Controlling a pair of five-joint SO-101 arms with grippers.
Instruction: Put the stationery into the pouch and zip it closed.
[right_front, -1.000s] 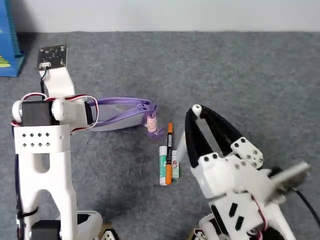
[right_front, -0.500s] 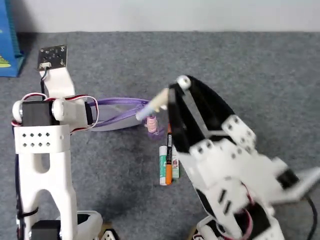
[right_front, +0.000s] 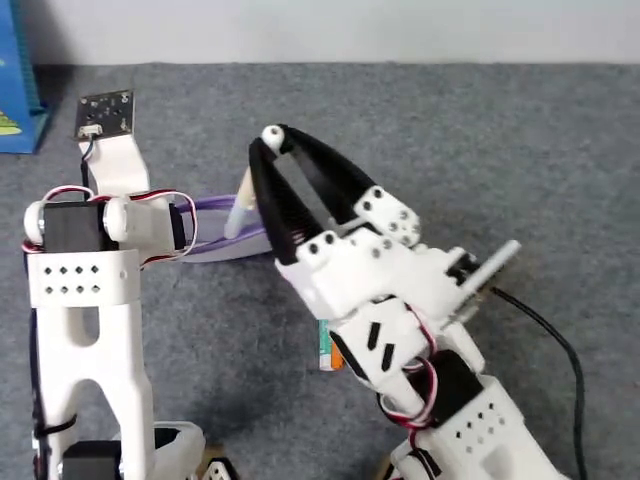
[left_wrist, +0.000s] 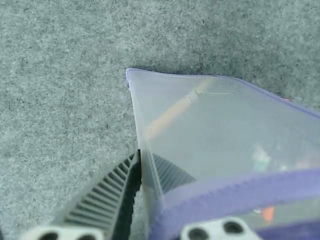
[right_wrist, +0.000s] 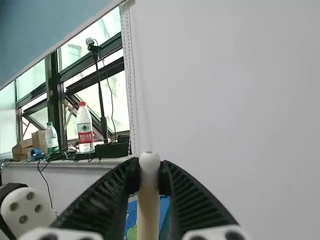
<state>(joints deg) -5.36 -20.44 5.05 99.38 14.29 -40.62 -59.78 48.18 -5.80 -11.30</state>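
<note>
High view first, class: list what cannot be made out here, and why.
- Orange pen, glue stick: high view, mostly under the right arm.
- Pouch: high view, ends behind the left arm and right arm.
- Stick in the right hand: right wrist view, lower end cut off.

The right gripper (right_front: 272, 140), clamped on a cream pen (right_front: 238, 214), swings leftward from a second ago, bringing the pen's lower end to the mouth of the pouch (right_front: 222, 246).
</note>
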